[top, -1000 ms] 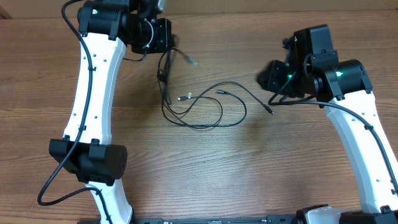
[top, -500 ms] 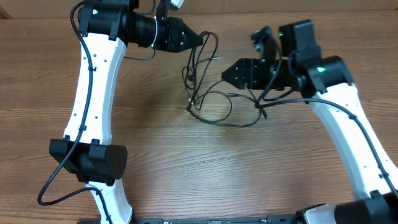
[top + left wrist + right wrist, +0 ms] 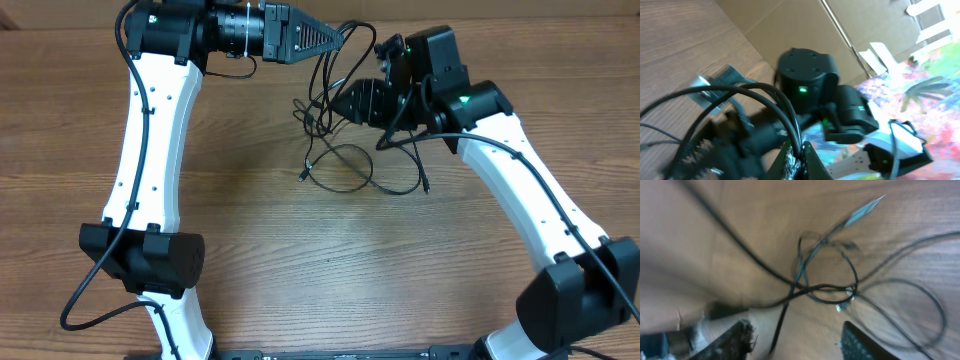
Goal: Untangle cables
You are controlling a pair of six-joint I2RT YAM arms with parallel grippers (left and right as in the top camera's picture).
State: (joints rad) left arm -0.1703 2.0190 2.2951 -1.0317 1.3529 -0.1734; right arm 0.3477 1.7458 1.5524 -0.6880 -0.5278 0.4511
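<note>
The thin black cables (image 3: 345, 165) hang as a tangle of loops from the table's far middle down to the wood. My left gripper (image 3: 335, 38) is shut on the cables, pinching strands between its fingertips in the left wrist view (image 3: 800, 156), and holds them lifted. My right gripper (image 3: 342, 102) is open right next to the tangle. In the right wrist view its fingers (image 3: 797, 337) are spread wide, with a cable strand (image 3: 790, 302) running between them and the loops (image 3: 830, 277) beyond.
The wooden table (image 3: 330, 270) lies under both arms. A small plug tip (image 3: 303, 176) rests on the wood at the tangle's left, another (image 3: 427, 188) at its right. Cardboard and colourful background (image 3: 920, 75) show behind the right arm.
My left gripper has swung right and lifted the cables, dragging the tangle toward the middle. My right arm has moved left to the tangle.
</note>
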